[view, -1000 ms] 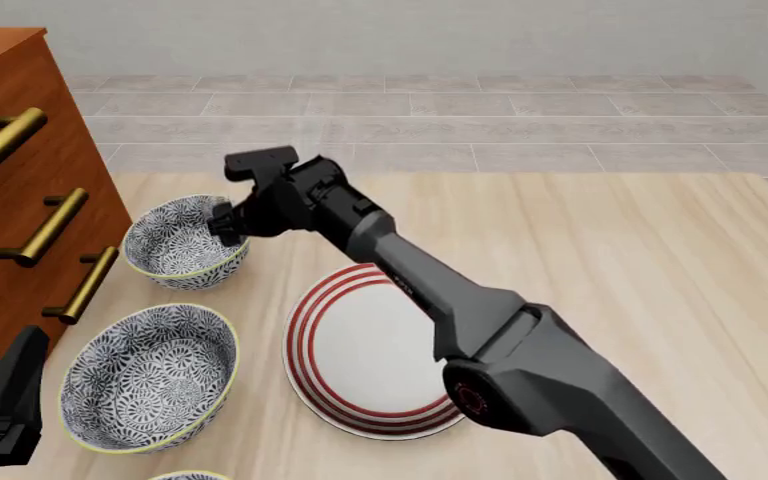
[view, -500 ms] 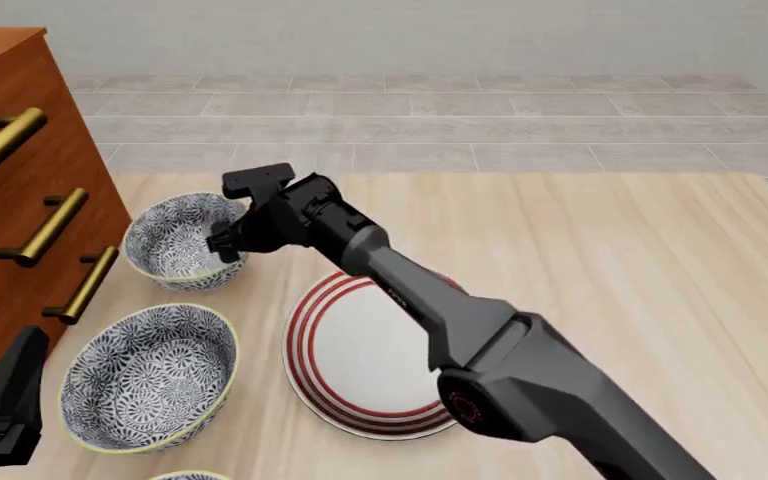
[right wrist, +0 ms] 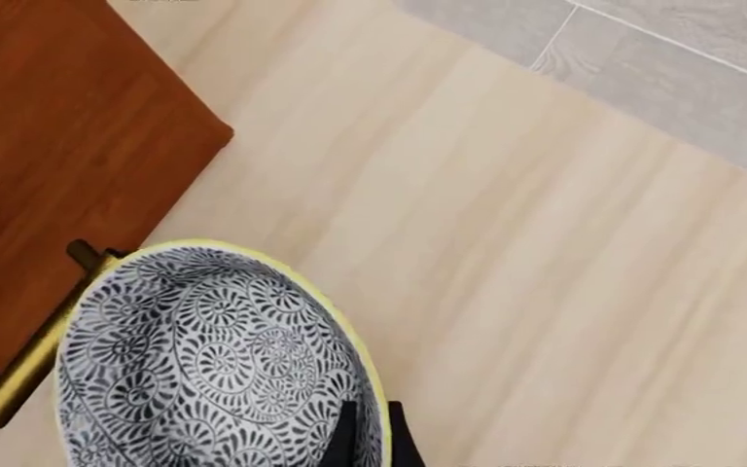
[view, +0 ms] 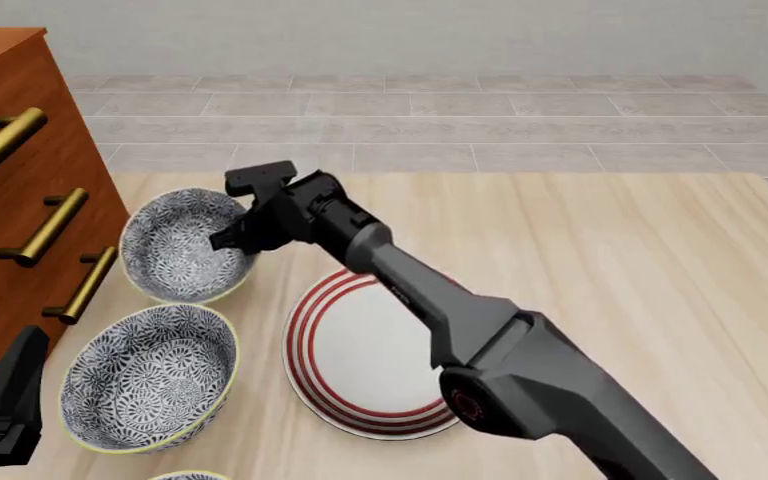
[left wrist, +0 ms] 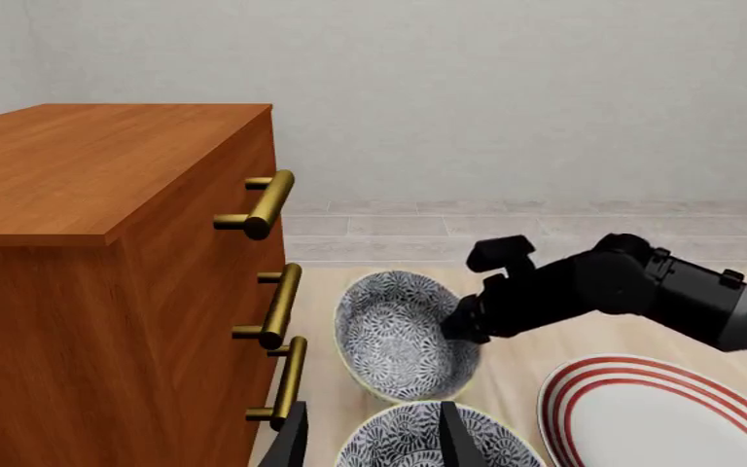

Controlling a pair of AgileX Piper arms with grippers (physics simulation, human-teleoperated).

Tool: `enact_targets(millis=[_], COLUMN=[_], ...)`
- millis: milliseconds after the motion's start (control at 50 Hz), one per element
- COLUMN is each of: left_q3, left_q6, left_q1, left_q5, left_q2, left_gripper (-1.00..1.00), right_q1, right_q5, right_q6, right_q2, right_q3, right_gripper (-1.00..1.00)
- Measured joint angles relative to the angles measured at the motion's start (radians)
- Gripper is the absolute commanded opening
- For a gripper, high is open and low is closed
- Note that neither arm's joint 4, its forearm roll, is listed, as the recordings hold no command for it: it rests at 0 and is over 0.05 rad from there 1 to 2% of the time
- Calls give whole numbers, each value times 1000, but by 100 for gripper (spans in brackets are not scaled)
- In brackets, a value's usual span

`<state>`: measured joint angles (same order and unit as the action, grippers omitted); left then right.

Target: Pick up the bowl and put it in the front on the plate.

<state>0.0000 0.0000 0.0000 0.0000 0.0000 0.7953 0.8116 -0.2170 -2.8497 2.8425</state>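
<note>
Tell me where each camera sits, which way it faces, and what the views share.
Front view: fixed above and behind the arms, looking down at the table; the right gripper pinches the bowl rim beside the plate.
Left wrist view: faces the dresser; left gripper shows.
Right wrist view: looks down into the bowl; only fingertips show.
All three share the bowl.

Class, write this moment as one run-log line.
right gripper: shut on bowl rim, bowl tilted | plate: bare | left gripper: open, idle
</note>
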Motion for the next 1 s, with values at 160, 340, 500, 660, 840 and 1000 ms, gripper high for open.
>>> enact_targets(millis=[160, 340, 500, 660, 840, 1000], left_q3=[0, 0, 0, 0, 0, 0], left_q6=[0, 0, 0, 0, 0, 0], left_q1=[0, 0, 0, 0, 0, 0], left_q5=[0, 0, 0, 0, 0, 0], left_q2=[0, 0, 0, 0, 0, 0], left_gripper=[100, 100, 100, 100, 100, 100], right_q1=[-10, -21, -33, -43, -51, -56], right_q5=[11, 26, 41, 55, 69, 80], right_q6=[3, 8, 13, 19, 26, 34], right_q2=[13, 31, 44, 60, 78, 96], right_q3=[-2, -6, -12, -15, -17, -19], right_gripper=[-100, -100, -100, -100, -100, -100])
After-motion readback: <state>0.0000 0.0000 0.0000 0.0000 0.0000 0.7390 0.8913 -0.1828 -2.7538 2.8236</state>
